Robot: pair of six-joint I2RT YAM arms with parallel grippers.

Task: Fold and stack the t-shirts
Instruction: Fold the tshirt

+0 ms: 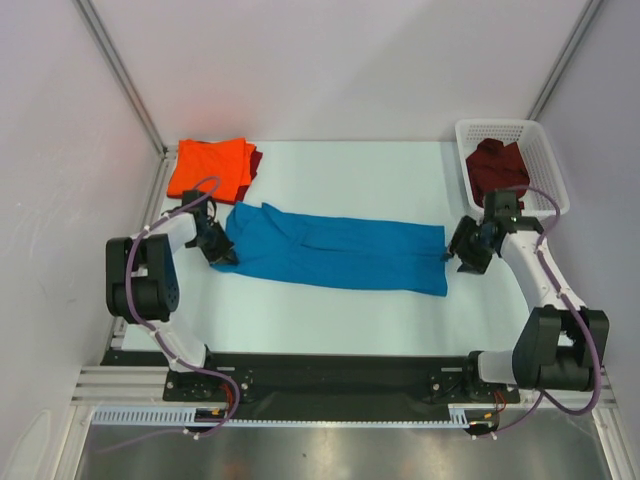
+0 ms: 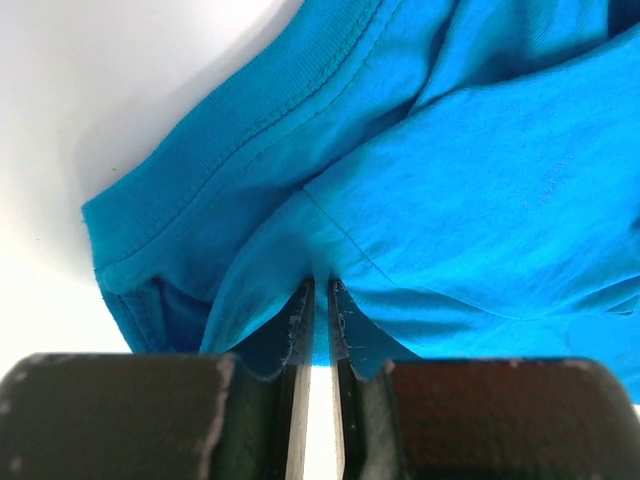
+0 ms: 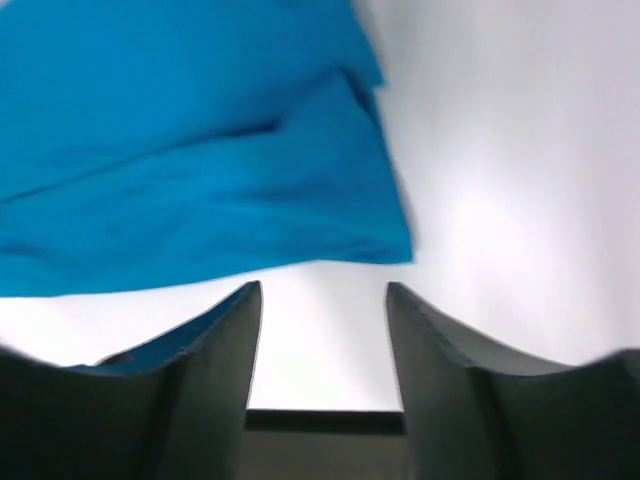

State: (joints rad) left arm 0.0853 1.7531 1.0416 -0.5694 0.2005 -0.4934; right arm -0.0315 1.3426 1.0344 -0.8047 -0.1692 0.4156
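A bright blue t-shirt point(image 1: 340, 252) lies folded into a long strip across the middle of the table. My left gripper point(image 1: 222, 252) is shut on its left end, near the collar; the left wrist view shows blue cloth point(image 2: 420, 180) pinched between the nearly closed jaws at my left gripper point(image 2: 320, 295). My right gripper point(image 1: 455, 250) stands open just off the shirt's right end, nothing between its fingers point(image 3: 225, 345); the blue hem point(image 3: 200, 190) lies ahead of them. An orange t-shirt point(image 1: 208, 166) lies folded at the back left on a dark maroon one point(image 1: 255, 160).
A white lattice basket point(image 1: 540, 150) at the back right holds a dark maroon shirt point(image 1: 497, 168). White walls close in the table on the left, back and right. The black rail with both arm bases runs along the near edge.
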